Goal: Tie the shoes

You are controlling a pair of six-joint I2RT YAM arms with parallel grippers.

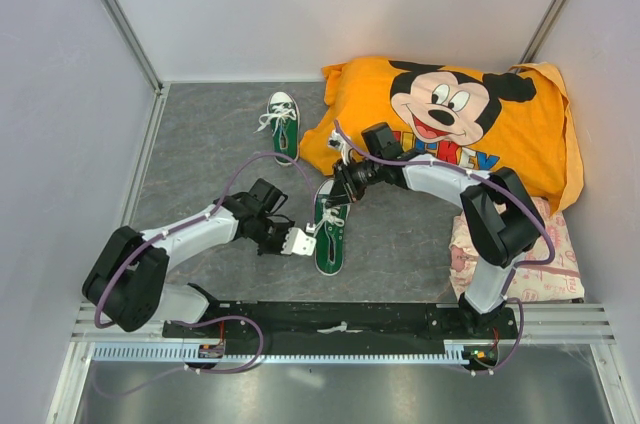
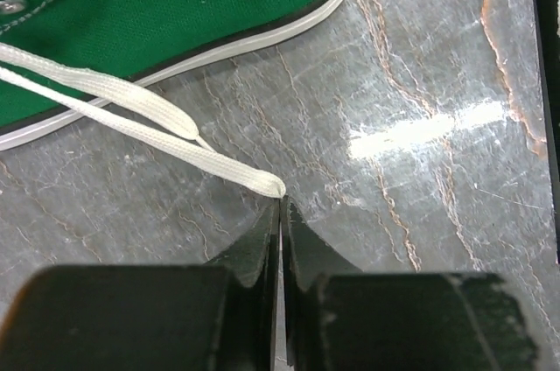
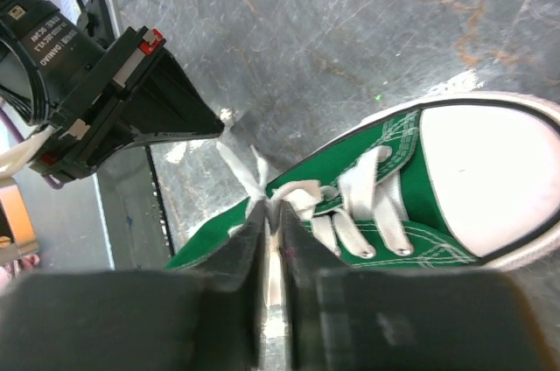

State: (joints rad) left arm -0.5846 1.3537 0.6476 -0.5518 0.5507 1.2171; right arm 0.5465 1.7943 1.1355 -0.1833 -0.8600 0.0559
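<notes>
Two green sneakers lie on the grey mat. The near shoe lies between the arms, its white toe cap pointing to the back. The far shoe lies at the back, its laces loose. My left gripper is left of the near shoe, shut on the end of a white lace that runs back to the shoe. My right gripper is over the shoe's toe end, shut on a lace above the eyelets; the white toe cap lies to its right. The left gripper also shows there.
An orange Mickey Mouse pillow fills the back right, close behind the right arm. A pink patterned cloth lies at the right front. Grey walls stand on the left, back and right. A metal rail runs along the front.
</notes>
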